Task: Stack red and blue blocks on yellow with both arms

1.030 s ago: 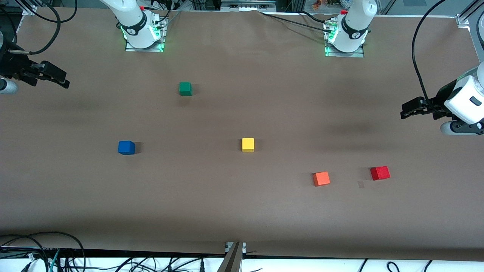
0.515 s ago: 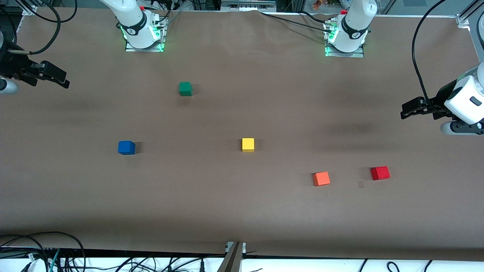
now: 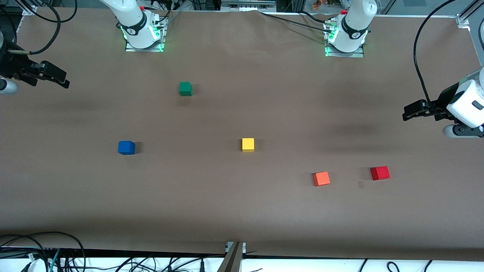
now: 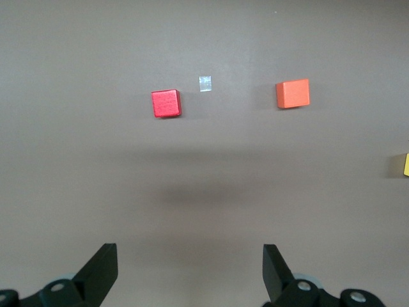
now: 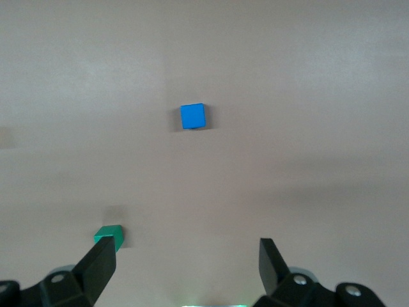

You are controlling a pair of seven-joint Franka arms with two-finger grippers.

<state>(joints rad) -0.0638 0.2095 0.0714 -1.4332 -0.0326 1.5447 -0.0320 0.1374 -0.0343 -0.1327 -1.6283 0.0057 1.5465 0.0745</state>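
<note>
The yellow cube (image 3: 248, 144) sits mid-table; its edge shows in the left wrist view (image 4: 406, 164). The blue cube (image 3: 126, 147) lies toward the right arm's end and shows in the right wrist view (image 5: 193, 116). The red cube (image 3: 380, 173) lies toward the left arm's end, nearer the front camera, and shows in the left wrist view (image 4: 166, 103). My left gripper (image 3: 409, 112) is open and empty, up in the air at its end of the table (image 4: 190, 272). My right gripper (image 3: 60, 79) is open and empty, up at the other end (image 5: 187, 268).
An orange cube (image 3: 321, 178) lies beside the red cube, toward the yellow one (image 4: 293, 93). A green cube (image 3: 185, 88) lies nearer the robot bases (image 5: 108, 235). A small pale patch (image 3: 360, 184) marks the brown table cover (image 3: 242, 211) by the red cube.
My left gripper has shifted slightly toward its end of the table. The right arm and all cubes have not moved.
</note>
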